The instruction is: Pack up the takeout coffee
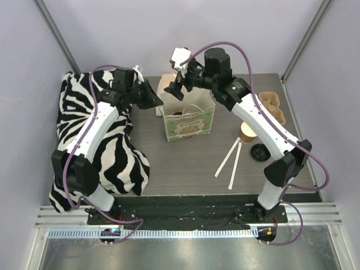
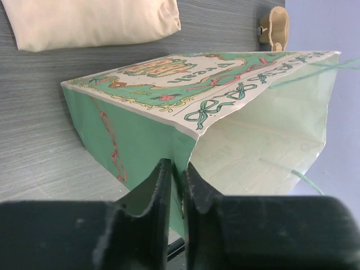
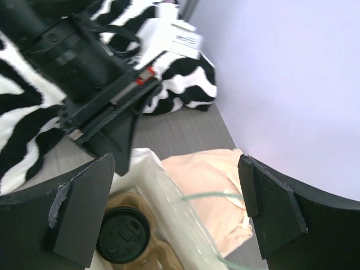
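Note:
The takeout coffee (image 3: 122, 234), a cup with a round black lid, sits in a brown carrier inside the green paper gift bag (image 1: 188, 122). Only its lid shows, in the right wrist view. My left gripper (image 2: 177, 171) is shut on the bag's left rim and holds the mouth open; it also shows in the top view (image 1: 157, 103). My right gripper (image 3: 174, 211) is open and empty, hovering just above the bag's opening and the lid; it also shows in the top view (image 1: 176, 90).
A lidless brown cup (image 1: 248, 133) and a loose black lid (image 1: 259, 152) stand right of the bag, with white sticks (image 1: 228, 158) in front. A brown cup carrier (image 1: 273, 107) lies at the far right. A beige cloth (image 2: 90, 22) lies behind the bag, a zebra cloth (image 1: 121, 157) on the left.

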Controlling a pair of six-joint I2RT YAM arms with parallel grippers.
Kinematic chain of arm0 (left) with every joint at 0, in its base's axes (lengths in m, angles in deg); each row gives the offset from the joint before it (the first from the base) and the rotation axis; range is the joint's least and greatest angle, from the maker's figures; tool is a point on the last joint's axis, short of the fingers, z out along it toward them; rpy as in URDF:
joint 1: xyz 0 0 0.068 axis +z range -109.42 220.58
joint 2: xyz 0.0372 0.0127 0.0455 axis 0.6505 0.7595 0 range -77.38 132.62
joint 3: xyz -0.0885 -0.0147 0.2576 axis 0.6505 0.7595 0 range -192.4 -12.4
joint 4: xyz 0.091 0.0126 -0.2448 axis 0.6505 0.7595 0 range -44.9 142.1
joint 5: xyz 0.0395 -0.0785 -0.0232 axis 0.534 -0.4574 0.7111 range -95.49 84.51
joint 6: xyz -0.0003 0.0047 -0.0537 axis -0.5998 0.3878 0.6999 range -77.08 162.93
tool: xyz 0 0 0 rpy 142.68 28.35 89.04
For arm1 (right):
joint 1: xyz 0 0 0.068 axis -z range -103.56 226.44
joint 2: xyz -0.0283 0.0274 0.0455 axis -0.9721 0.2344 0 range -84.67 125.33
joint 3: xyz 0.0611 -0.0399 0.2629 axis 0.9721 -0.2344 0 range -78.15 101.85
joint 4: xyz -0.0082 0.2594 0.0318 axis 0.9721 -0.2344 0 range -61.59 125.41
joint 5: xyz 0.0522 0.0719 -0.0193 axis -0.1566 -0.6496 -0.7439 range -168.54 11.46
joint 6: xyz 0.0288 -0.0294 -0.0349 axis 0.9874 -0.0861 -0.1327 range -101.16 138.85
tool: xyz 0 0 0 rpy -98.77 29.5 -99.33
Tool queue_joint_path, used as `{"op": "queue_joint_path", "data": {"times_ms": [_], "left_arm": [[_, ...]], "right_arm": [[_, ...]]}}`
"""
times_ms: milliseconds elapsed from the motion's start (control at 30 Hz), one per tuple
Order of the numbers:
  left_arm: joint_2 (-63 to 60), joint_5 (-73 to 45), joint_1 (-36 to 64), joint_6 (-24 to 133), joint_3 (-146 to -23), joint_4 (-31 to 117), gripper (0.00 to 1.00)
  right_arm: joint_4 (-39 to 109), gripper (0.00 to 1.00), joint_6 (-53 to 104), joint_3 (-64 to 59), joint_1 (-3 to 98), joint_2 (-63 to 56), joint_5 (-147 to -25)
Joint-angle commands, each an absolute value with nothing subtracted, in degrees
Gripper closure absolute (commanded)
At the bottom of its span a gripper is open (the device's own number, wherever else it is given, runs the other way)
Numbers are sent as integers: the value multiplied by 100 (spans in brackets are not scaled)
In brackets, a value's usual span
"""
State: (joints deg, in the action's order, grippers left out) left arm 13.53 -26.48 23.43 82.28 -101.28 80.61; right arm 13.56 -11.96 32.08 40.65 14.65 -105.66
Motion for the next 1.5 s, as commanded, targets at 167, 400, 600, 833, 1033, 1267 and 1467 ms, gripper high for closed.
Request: {"op": "queue_joint_path", "data": {"times_ms": [167,400,600,833,1033,1267,1467], "left_arm": [[1499,-2799,2335,8423,-10380,8114,65],[1464,-2887,2406,8406,-10503,7974,43],[1315,-3150,2432,8406,-10556,7675,30],[1130,-3352,2432,8415,-10530,7473,25],[507,-3265,2773,8353,-10187,6963,7],[84,-3449,3381,8047,-10047,6997,0],[-135,-3739,3618,7703,-9810,7208,0]], "right_arm": [[1634,0,-700,3171,4383,1113,-9666],[1537,0,-550,3197,4594,1025,-9516],[1502,0,-471,3268,4682,972,-9428],[1397,0,-260,3487,4841,893,-9244],[669,0,91,3768,5358,673,-8831],[-1028,1,-266,2655,6115,-529,-9101],[-2188,6,-1795,721,6106,-1892,-9839]]}}
